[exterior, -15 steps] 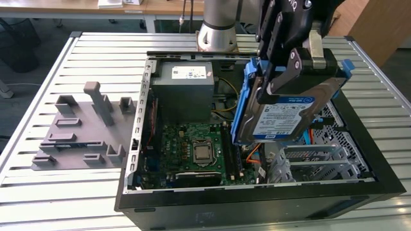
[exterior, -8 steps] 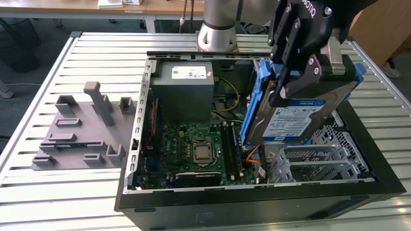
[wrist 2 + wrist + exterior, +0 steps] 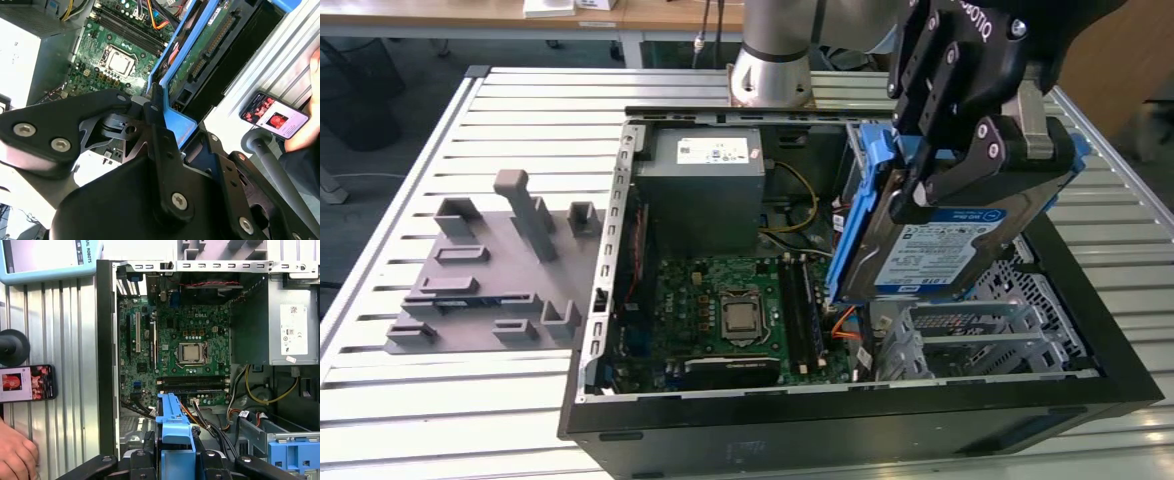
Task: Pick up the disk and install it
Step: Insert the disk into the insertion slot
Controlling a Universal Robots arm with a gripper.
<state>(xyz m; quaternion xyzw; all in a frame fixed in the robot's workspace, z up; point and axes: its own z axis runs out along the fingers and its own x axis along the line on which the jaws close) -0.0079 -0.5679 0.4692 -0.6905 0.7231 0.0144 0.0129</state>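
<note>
The disk (image 3: 941, 255), a silver drive with a white-and-blue label in a blue bracket (image 3: 867, 215), hangs tilted on edge over the right side of the open computer case (image 3: 854, 405) in the exterior view. My gripper (image 3: 974, 175) is shut on its upper part. Its lower corner is just above the metal drive cage (image 3: 981, 335). In the second wrist view the disk's green circuit side (image 3: 200, 50) runs away from my gripper (image 3: 167, 117). The first wrist view has the blue bracket (image 3: 175, 422) clamped in my gripper (image 3: 175, 455), above the motherboard (image 3: 185, 350).
Inside the case lie the motherboard (image 3: 727, 315) and a grey power-supply box (image 3: 707, 190). A grey fixture (image 3: 494, 270) with slots sits on the slatted table at the exterior view's left. A phone (image 3: 27, 383) and a person's hand (image 3: 15, 455) rest on the table beside the case.
</note>
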